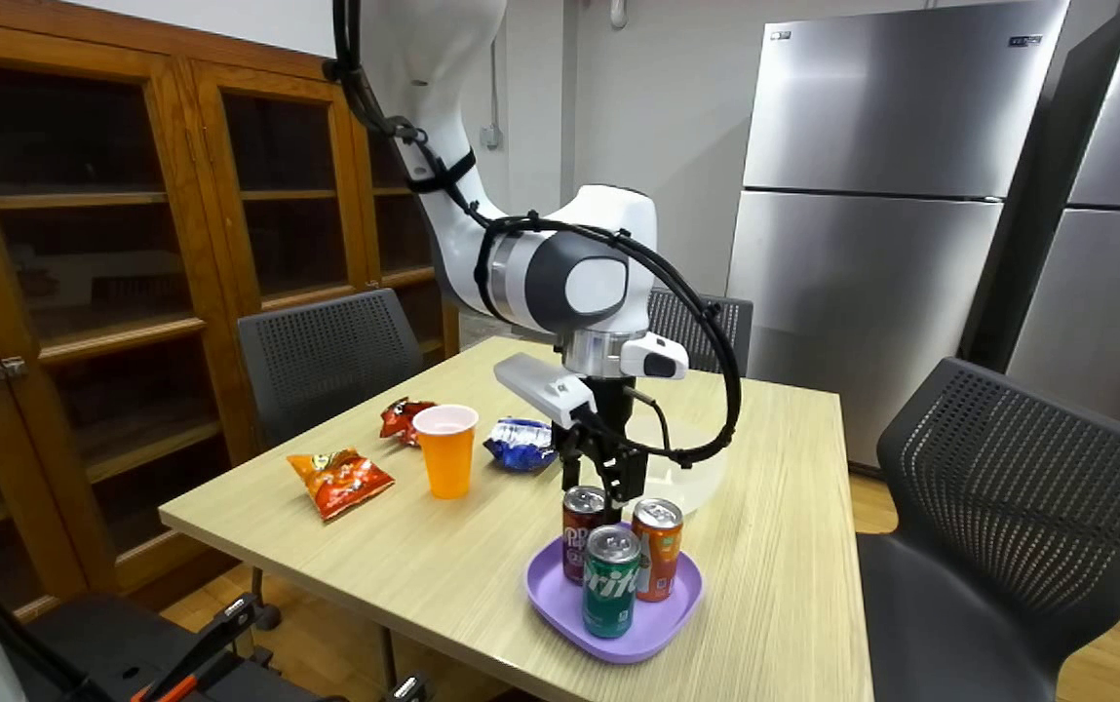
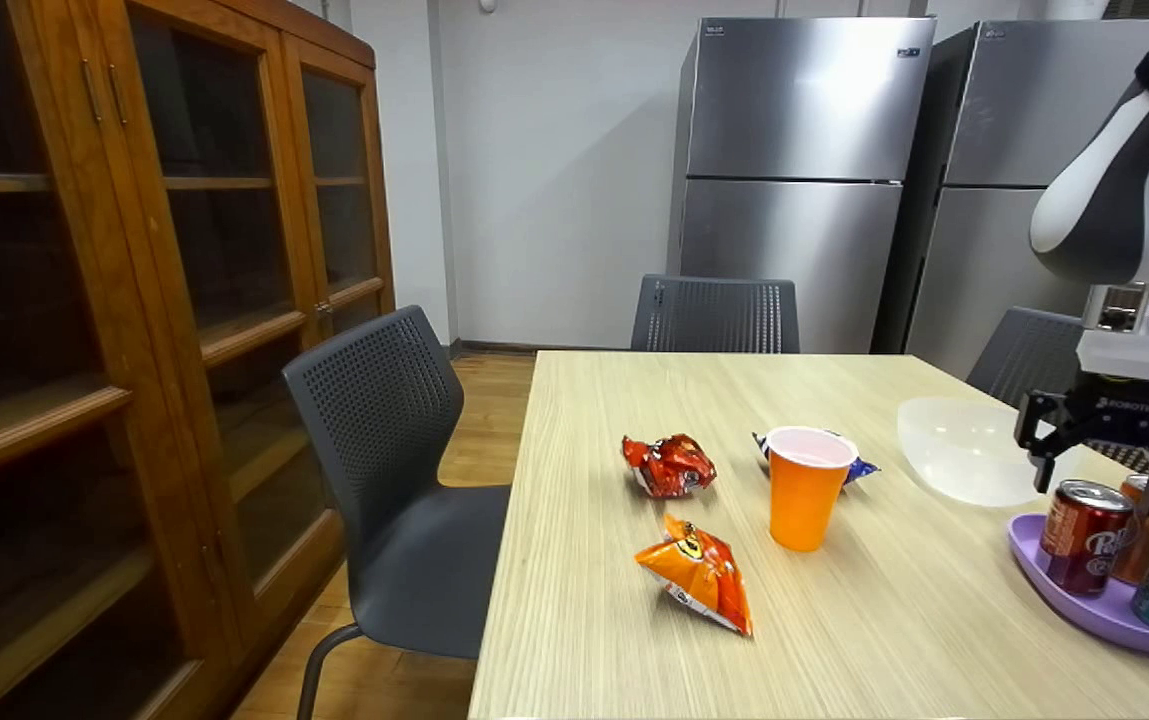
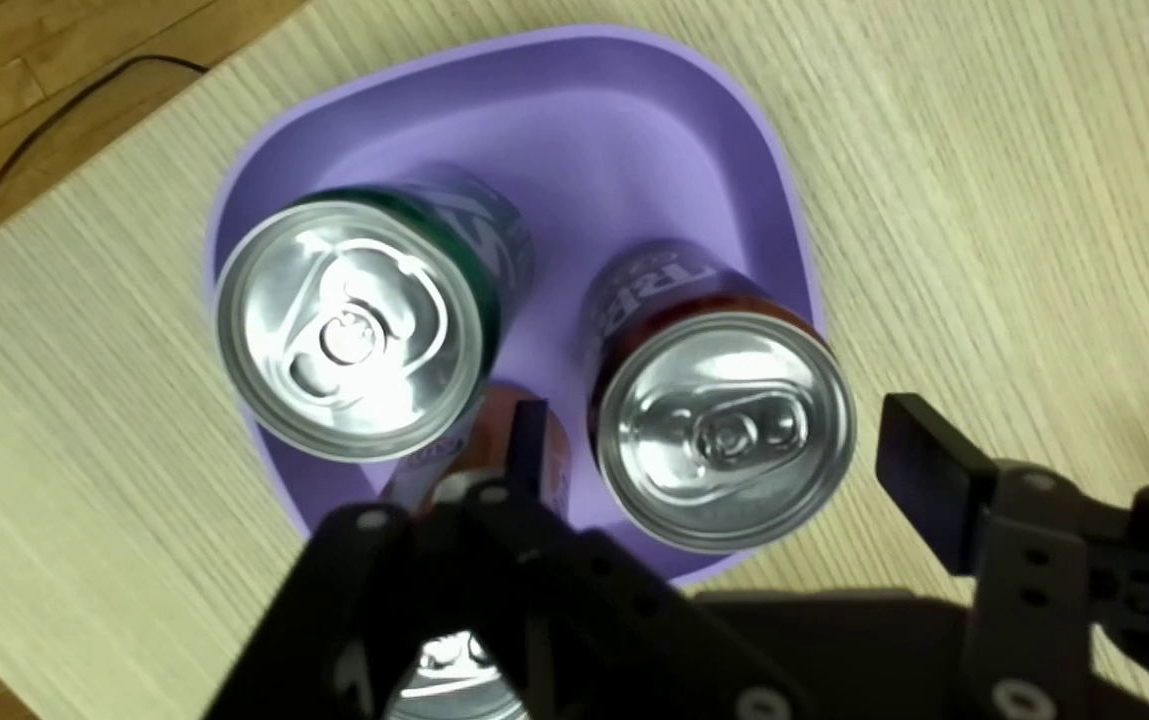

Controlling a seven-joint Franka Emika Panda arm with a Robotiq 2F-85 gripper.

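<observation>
A dark red Dr Pepper can point(image 3: 724, 440) stands upright on a purple plate point(image 3: 574, 130). My gripper point(image 3: 731, 462) is open around its top, with a visible gap between each finger and the can. The left finger in the wrist view comes down between this can and an orange can point(image 1: 657, 561), which that finger partly hides. A green Sprite can point(image 3: 349, 330) shares the plate, nearest the table edge in an exterior view. All three cans are upright. In an exterior view the gripper point(image 2: 1097, 487) sits at the height of the Dr Pepper can's lid.
A translucent white bowl point(image 2: 964, 455) stands just behind the plate. Farther along the table are an orange cup point(image 1: 447, 458), an orange snack bag point(image 1: 340, 483), a red bag point(image 2: 669, 466) and a blue bag point(image 1: 521, 444). Grey chairs point(image 1: 1018, 507) surround the table.
</observation>
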